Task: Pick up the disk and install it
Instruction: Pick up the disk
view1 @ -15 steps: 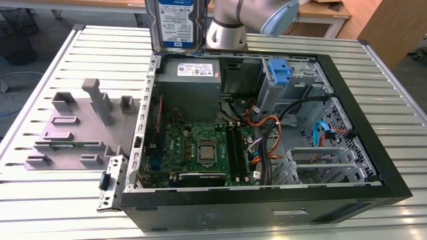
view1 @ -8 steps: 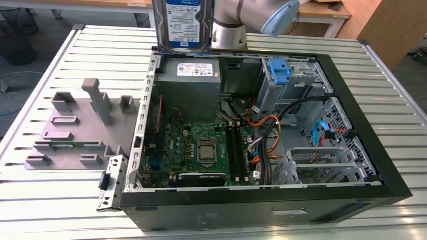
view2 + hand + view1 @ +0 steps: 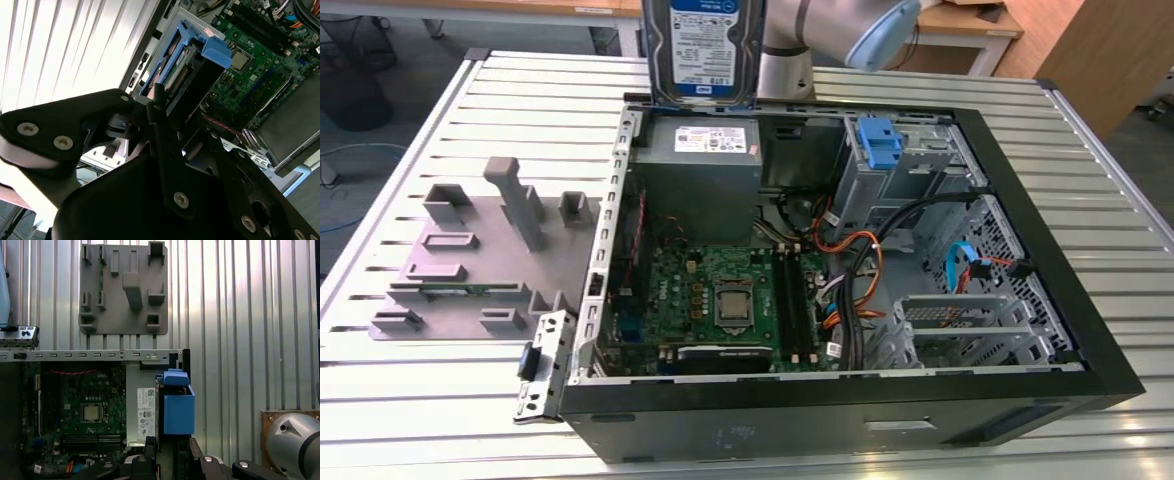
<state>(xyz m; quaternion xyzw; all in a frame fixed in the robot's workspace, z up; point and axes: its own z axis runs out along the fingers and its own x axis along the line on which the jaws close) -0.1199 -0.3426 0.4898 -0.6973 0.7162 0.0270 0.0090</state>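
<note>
Black fingers [image 3: 159, 116] clenched on the flat silver-grey disk with blue plastic rails [image 3: 700, 45], held upright above the grey power-supply box [image 3: 700, 165] at the edge of the open black computer case [image 3: 854, 405]. Grey moulded fixture [image 3: 480, 250] lies beside it on the slatted metal worktop [image 3: 1074, 130].

The flat silver-grey metal disk [image 3: 707, 50] carries a white-and-blue label; the rectangular circuit board [image 3: 720, 295] is green, the metal computer case [image 3: 854, 420] black, the ribbed desk [image 3: 520, 100] striped silver.

One disk [image 3: 707, 50], one case [image 3: 854, 405], one fixture [image 3: 454, 270].
</note>
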